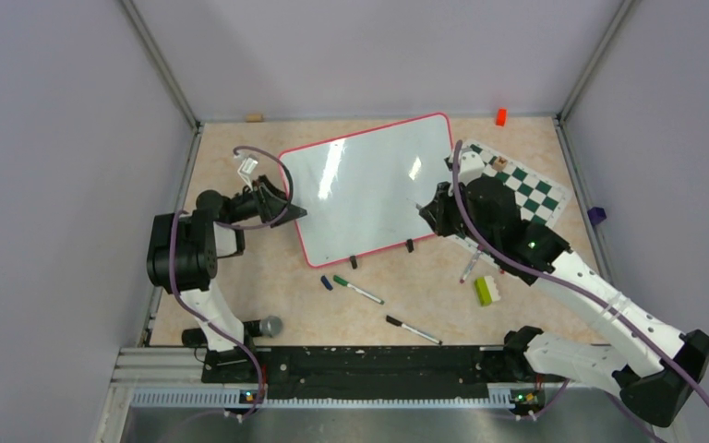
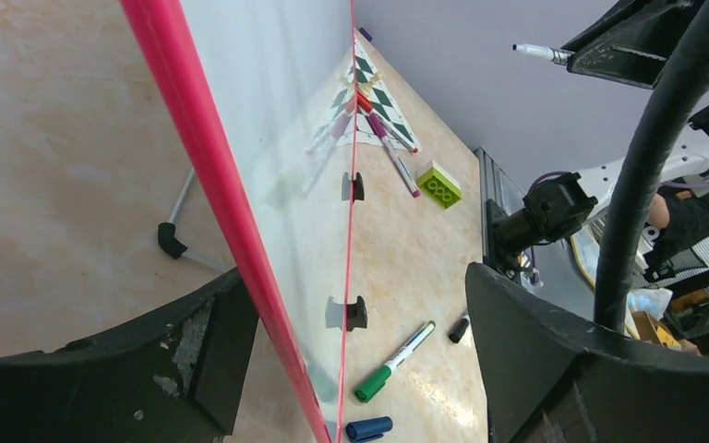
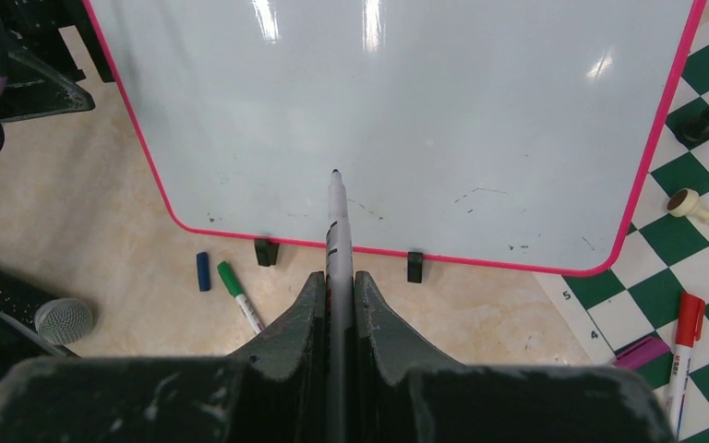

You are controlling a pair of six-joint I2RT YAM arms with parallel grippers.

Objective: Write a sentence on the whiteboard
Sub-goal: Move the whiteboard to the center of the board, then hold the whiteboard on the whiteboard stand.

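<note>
The whiteboard (image 1: 369,185) lies tilted in the middle of the table, glossy white with a red frame and two black feet. No blue sentence shows on it, only faint specks (image 3: 480,194). My left gripper (image 1: 282,205) is open and straddles the board's left edge; in the left wrist view (image 2: 355,277) the red frame (image 2: 212,157) runs close to one finger. My right gripper (image 1: 429,214) is shut on a marker (image 3: 335,231). The marker's tip hangs over the board's right part, well in from the near edge.
A green-capped marker (image 1: 358,290), a blue cap (image 1: 327,283) and a black marker (image 1: 413,329) lie in front of the board. A green brick (image 1: 486,291) and another marker (image 1: 469,268) lie at the right. The chess mat (image 1: 526,189) with pieces lies behind my right arm.
</note>
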